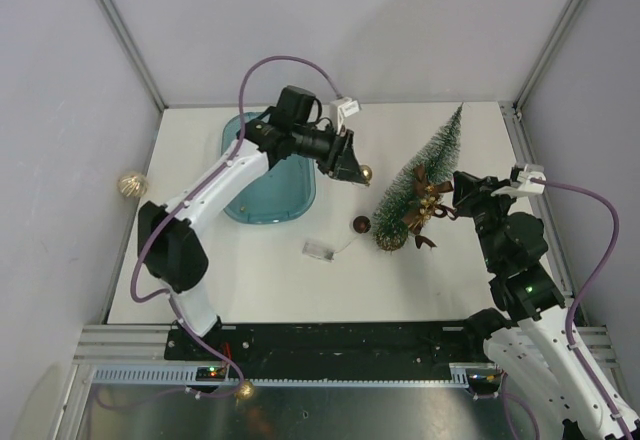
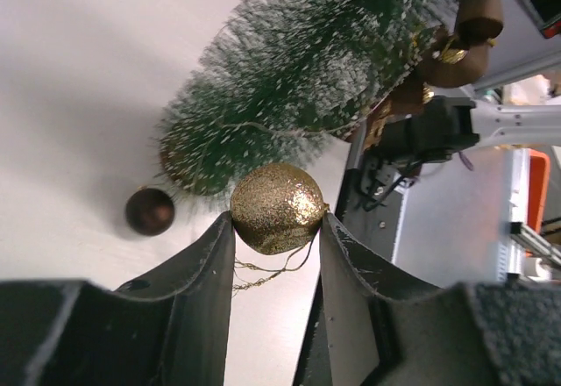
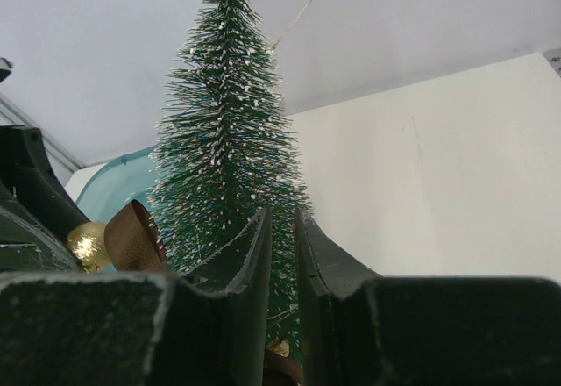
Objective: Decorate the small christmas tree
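The small christmas tree [image 1: 425, 175] stands tilted at the right of the table, its brown base [image 1: 391, 238] near the middle. It also fills the right wrist view [image 3: 226, 140] and the top of the left wrist view [image 2: 307, 61]. A brown and gold bow [image 1: 430, 202] sits against its lower half. My left gripper [image 1: 352, 167] is shut on a gold glitter ball [image 2: 277, 206] and holds it just left of the tree, above the table. My right gripper [image 3: 280, 215] is nearly shut at the bow; brown ribbon [image 3: 133, 235] shows beside and between its fingers.
A dark brown ball [image 1: 361, 224] lies on the table by the tree's base. A small clear light pack [image 1: 318, 248] with a wire lies near it. The blue tray [image 1: 262, 205] is under my left arm. A gold ball [image 1: 130, 184] lies off the table at the left.
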You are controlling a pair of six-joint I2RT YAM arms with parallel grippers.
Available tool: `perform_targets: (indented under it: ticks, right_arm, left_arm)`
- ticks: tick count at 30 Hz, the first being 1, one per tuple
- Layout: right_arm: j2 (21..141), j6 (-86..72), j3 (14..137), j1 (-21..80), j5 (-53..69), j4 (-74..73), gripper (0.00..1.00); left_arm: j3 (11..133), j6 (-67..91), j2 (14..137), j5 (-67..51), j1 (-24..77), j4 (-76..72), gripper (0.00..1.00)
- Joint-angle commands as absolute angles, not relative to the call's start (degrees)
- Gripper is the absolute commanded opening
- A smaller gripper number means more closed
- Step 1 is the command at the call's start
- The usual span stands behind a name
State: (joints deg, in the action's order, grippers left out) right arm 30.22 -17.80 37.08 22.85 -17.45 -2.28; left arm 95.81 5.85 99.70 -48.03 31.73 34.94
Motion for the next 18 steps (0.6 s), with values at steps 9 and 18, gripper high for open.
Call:
perform_targets:
  ticks: [9, 18]
  right_arm:
    - [30.4, -17.8, 37.2, 22.8, -16.5, -0.6, 0.21]
    - [29.7, -17.4, 37.1, 22.8, -16.8, -0.6, 0.21]
  left_arm:
    - [101.2, 11.7, 102.5, -51.9, 35.5, 32.2, 0.63]
    - [96.2, 8.8, 102.0, -49.6, 35.2, 31.1, 0.51]
